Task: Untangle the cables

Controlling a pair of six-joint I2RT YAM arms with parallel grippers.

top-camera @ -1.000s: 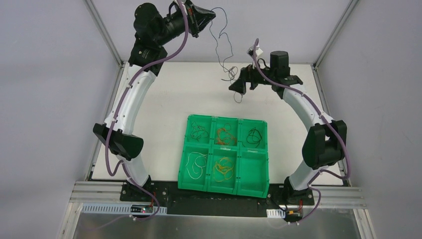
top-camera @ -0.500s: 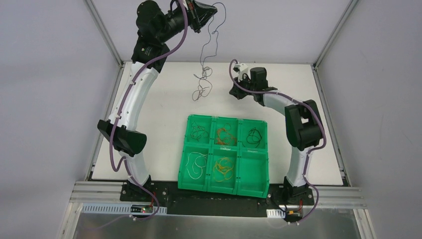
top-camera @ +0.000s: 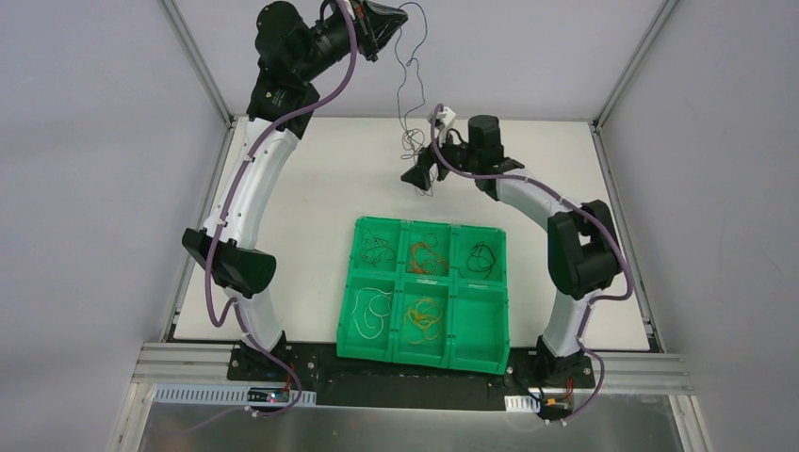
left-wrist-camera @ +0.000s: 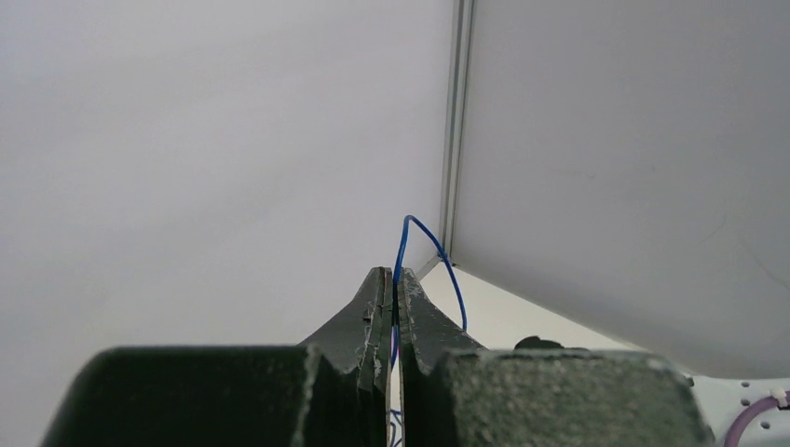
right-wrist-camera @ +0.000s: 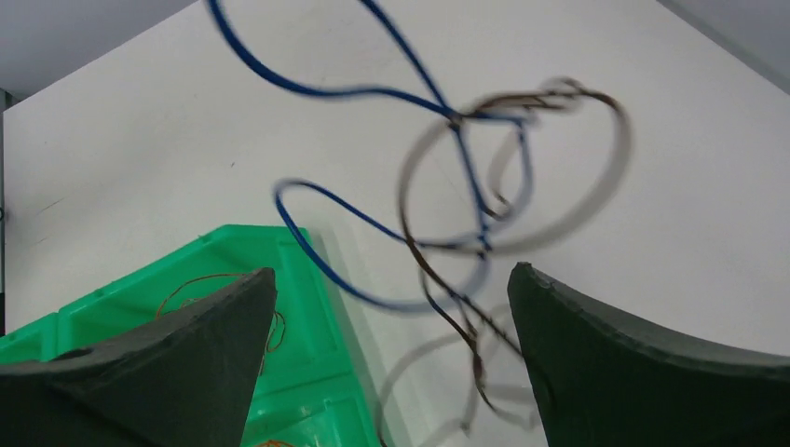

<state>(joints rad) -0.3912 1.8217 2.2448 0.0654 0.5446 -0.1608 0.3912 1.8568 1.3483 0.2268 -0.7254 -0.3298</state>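
While hanging at upper centre, the thin blue-and-brown tangled wires seem light and limp.
Left tool pinches the blue end; right tool, wide open and empty, should take the brown loop.

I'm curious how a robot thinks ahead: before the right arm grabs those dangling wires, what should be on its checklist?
1. The left gripper is shut on the blue wire: ok.
2. The right gripper is open: ok.
3. The tangle hangs steady: not ok, it looks blurred, likely swinging.
4. The tangle sits deep enough between the right fingers: cannot tell.
5. The tray has a free compartment: ok, the near right one shows no wire.
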